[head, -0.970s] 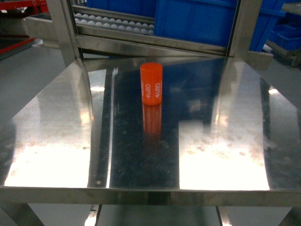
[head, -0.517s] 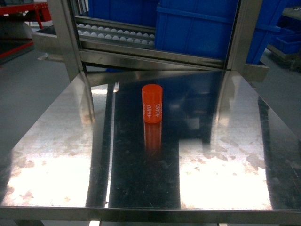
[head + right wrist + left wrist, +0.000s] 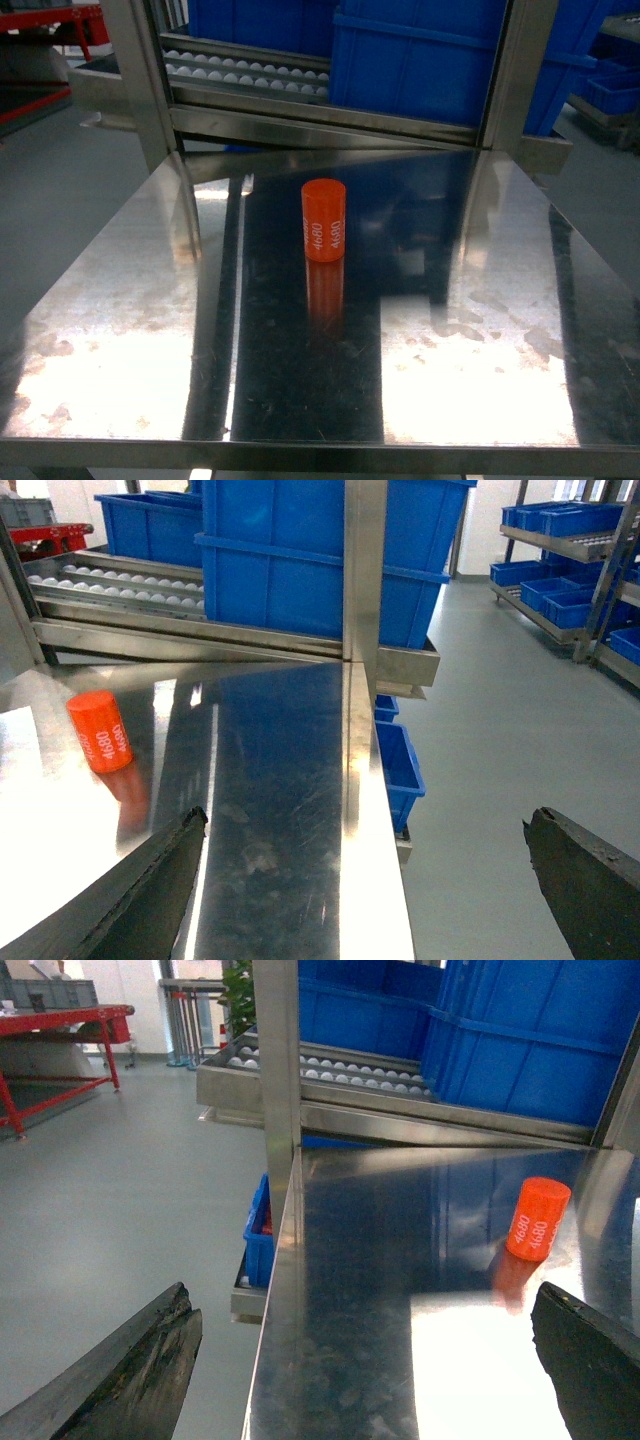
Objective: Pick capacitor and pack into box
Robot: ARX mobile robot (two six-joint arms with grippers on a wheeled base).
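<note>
Capacitor (image 3: 324, 220) stands upright on the steel table (image 3: 120, 300), untouched, ahead of both jaws: right of the left gripper (image 3: 365, 1360), left of the right gripper (image 3: 370, 880). Both jaws spread, empty. Approach step; next, centre one pair around it. Box not visible on the table.

A shiny steel table (image 3: 130, 300) carried a single orange capacitor (image 3: 324, 220), which stood upright toward the far middle of the surface, its white "4680" printing facing near. Its reflection stretched toward the near edge.
</note>
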